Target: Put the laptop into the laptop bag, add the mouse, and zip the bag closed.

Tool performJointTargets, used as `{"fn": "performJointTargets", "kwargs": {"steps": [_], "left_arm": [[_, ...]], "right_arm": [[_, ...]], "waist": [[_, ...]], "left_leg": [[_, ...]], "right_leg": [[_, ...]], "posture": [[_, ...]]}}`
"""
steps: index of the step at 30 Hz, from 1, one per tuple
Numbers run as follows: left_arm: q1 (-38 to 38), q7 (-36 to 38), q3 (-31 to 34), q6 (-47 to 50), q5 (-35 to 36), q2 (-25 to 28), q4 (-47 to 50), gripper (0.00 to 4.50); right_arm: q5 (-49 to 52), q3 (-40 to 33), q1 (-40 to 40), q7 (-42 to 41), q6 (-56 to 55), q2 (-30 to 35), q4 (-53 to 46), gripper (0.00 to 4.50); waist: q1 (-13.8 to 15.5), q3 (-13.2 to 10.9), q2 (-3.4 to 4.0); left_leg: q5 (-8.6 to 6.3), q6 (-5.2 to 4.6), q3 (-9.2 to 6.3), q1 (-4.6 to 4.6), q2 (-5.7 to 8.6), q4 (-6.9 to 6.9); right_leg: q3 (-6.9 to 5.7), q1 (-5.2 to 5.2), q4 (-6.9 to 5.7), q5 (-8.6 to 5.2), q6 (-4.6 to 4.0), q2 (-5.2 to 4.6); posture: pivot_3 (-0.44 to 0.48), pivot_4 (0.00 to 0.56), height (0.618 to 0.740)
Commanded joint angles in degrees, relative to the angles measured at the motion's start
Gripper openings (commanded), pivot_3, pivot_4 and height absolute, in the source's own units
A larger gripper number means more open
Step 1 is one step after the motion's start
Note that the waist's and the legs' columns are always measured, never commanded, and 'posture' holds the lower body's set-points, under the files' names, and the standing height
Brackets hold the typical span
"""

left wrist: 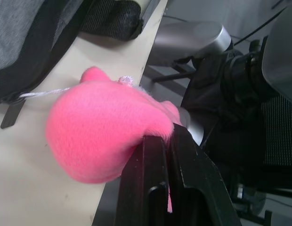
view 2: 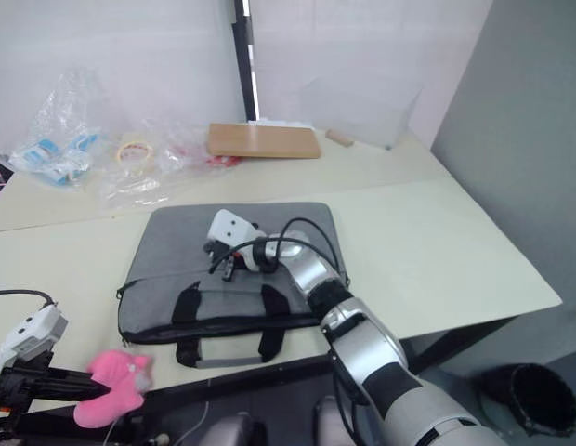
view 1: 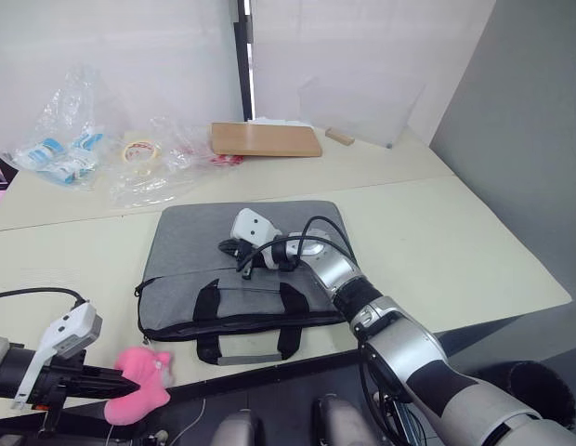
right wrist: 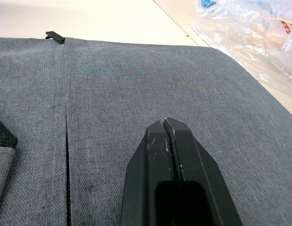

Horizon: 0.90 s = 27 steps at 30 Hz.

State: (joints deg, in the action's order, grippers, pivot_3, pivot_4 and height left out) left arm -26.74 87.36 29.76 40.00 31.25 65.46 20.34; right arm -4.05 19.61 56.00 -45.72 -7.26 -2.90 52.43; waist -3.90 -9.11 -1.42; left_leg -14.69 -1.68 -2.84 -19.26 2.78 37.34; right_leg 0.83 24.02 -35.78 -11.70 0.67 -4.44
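The grey laptop bag (view 1: 246, 243) lies flat on the table, its black strap handles (view 1: 206, 321) toward the front edge. My right gripper (view 1: 229, 248) hovers low over the middle of the bag, shut with nothing between its fingers (right wrist: 150, 155). A black zipper pull (right wrist: 55, 36) sits at the end of the bag's zip seam. My left gripper (view 1: 128, 379) is at the table's front left edge, shut on a pink plush toy (left wrist: 103, 136). The laptop and the mouse are out of view.
A brown wooden board (view 1: 265, 139) lies at the back of the table, with a small wooden block (view 1: 340, 137) to its right. Crumpled plastic bags (view 1: 65, 139) and a tape roll (view 1: 139, 151) sit at the back left. A white wall stands behind.
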Motion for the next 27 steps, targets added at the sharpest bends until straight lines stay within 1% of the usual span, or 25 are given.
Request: {"fn": "performJointTargets", "kwargs": {"steps": [1, 6, 9, 16, 19, 22, 27], "left_arm": [[0.4, -1.6, -1.2, 1.5, 3.0, -1.6, 3.6, 0.02], [1.5, -4.8, -2.8, 3.8, 5.4, -4.1, 6.4, 0.02], [3.9, -8.2, -4.6, 6.4, 8.6, -6.2, 9.0, 0.02], [8.4, -14.9, -7.0, 10.4, 13.7, -10.1, 11.3, 0.02], [10.8, -18.4, -10.4, 11.3, 15.3, -12.6, 13.2, 0.02], [11.7, -20.1, -12.1, 11.7, 16.3, -13.5, 14.4, 0.02], [15.5, -24.3, -15.2, 13.8, 21.0, -16.3, 16.2, 0.02]], "right_arm": [[-3.4, 1.4, -3.0, 0.7, 2.3, 0.9, 6.3, 0.00], [-3.4, 1.5, -3.1, 0.8, 2.4, 1.0, 6.1, 0.00], [-3.4, 1.5, -3.0, 0.8, 2.5, 1.0, 6.2, 0.00], [-3.5, 1.3, -2.8, 0.9, 2.7, 0.8, 6.4, 0.00], [-3.5, 1.3, -2.8, 0.9, 2.7, 0.8, 6.6, 0.00], [-3.6, 1.3, -2.8, 0.9, 2.6, 0.7, 6.7, 0.00], [-3.6, 1.4, -2.6, 0.7, 2.6, 0.7, 6.8, 0.00]], "waist": [[0.0, 0.0, 0.00], [0.1, 0.0, 0.00], [0.1, 0.0, 0.01], [0.2, 0.1, 0.04], [0.3, 0.1, 0.06], [0.3, 0.1, 0.05], [0.4, 0.1, 0.06]], "left_leg": [[0.00, 0.00, 0.00, 0.01, -0.01, -0.03], [0.00, 0.00, 0.00, 0.02, -0.06, -0.11], [0.00, 0.00, 0.00, 0.02, -0.09, -0.13], [0.00, 0.01, 0.00, 0.02, -0.16, -0.21], [0.00, 0.01, 0.00, 0.02, -0.19, -0.22], [0.00, 0.01, 0.00, 0.02, -0.22, -0.22], [0.00, 0.01, 0.00, 0.01, -0.31, -0.23]], "right_leg": [[0.00, 0.00, 0.01, -0.01, -0.01, 0.00], [0.01, 0.01, 0.03, -0.04, -0.05, 0.00], [0.02, 0.01, 0.05, -0.21, 0.21, -0.01], [0.04, 0.00, 0.08, -0.20, 0.18, -0.01], [0.05, -0.02, 0.11, -0.21, 0.21, -0.01], [0.08, -0.03, 0.13, -0.21, 0.20, 0.00], [0.08, -0.05, 0.17, -0.26, 0.20, 0.02]], "posture": [[0.000, 0.150, 0.740], [0.000, 0.150, 0.740], [0.000, 0.150, 0.740], [0.000, 0.150, 0.740], [0.000, 0.150, 0.740], [0.000, 0.150, 0.740], [0.000, 0.150, 0.740]]}}
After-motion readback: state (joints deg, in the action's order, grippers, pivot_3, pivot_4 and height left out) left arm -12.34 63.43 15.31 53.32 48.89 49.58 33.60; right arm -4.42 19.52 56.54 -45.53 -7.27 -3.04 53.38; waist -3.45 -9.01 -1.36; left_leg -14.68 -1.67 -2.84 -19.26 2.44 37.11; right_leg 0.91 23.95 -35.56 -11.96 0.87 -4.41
